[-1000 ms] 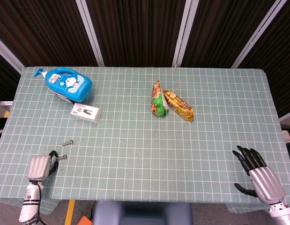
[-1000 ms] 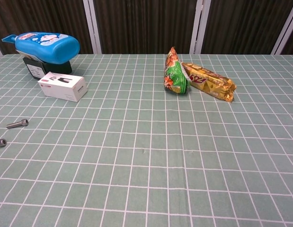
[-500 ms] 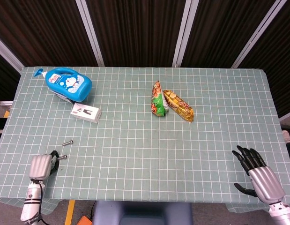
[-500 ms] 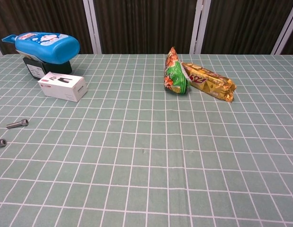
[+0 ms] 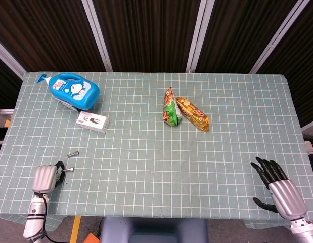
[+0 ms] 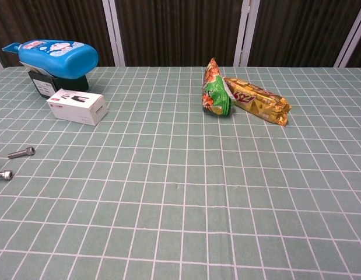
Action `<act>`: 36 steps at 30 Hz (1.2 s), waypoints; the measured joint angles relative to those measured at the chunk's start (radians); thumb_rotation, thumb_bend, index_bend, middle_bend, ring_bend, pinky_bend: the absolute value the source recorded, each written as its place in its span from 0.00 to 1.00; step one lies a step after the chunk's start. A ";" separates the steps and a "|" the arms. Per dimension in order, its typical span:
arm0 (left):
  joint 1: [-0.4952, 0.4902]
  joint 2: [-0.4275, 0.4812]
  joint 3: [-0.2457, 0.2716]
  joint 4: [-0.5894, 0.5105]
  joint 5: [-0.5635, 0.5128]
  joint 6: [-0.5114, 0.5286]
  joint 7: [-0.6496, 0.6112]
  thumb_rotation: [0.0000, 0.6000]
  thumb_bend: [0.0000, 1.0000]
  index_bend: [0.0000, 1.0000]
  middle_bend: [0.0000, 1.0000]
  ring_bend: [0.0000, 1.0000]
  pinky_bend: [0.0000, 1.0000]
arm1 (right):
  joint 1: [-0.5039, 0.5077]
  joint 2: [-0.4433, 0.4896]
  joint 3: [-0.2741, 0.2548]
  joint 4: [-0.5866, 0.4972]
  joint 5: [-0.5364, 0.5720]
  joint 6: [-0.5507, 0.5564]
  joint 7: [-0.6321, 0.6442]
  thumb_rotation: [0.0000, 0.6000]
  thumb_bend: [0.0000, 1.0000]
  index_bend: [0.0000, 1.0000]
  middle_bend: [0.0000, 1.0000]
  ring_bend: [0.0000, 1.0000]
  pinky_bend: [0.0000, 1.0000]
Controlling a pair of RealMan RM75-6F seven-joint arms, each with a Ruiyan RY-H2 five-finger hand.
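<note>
Head view showed the left hand point(image 5: 45, 178) at the tabletop's point(image 5: 146, 162) near left corner, fingers pinching one bolt point(image 5: 69, 169) — another bolt point(image 5: 72, 154) lay near. Right hand point(image 5: 278, 188) hovered spread, holding nothing, near the right corner.

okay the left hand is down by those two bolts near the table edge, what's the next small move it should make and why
Probably close the fingers on the nearer bolt and lift slightly. The left hand sits at that bolt's end, fingers curled toward it, though whether it already grips is unclear. The other bolt lies apart, further in; the right hand hovers far off, fingers spread.
</note>
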 measured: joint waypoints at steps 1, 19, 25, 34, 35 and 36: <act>0.000 0.005 0.001 -0.010 0.004 0.008 0.004 1.00 0.42 0.56 1.00 1.00 1.00 | 0.000 0.000 0.000 0.000 0.000 0.000 0.000 1.00 0.27 0.00 0.00 0.00 0.00; -0.028 0.069 0.021 -0.180 0.052 0.026 0.104 1.00 0.41 0.53 1.00 1.00 1.00 | 0.001 0.002 0.000 0.001 0.003 -0.002 0.003 1.00 0.27 0.00 0.00 0.00 0.00; -0.037 0.076 0.021 -0.204 0.052 0.022 0.125 1.00 0.41 0.50 1.00 1.00 1.00 | 0.002 0.002 0.001 0.001 0.004 -0.001 0.004 1.00 0.27 0.00 0.00 0.00 0.00; -0.041 0.083 0.026 -0.218 0.045 0.008 0.132 1.00 0.41 0.48 1.00 1.00 1.00 | 0.001 0.001 0.001 0.001 0.005 -0.001 0.002 1.00 0.27 0.00 0.00 0.00 0.00; -0.042 0.084 0.026 -0.220 0.046 0.008 0.132 1.00 0.41 0.47 1.00 1.00 1.00 | 0.001 0.001 0.001 0.001 0.005 -0.002 0.002 1.00 0.27 0.00 0.00 0.00 0.00; -0.042 0.085 0.026 -0.221 0.046 0.010 0.132 1.00 0.41 0.46 1.00 1.00 1.00 | 0.002 0.001 0.001 0.001 0.005 -0.002 0.001 1.00 0.27 0.00 0.00 0.00 0.00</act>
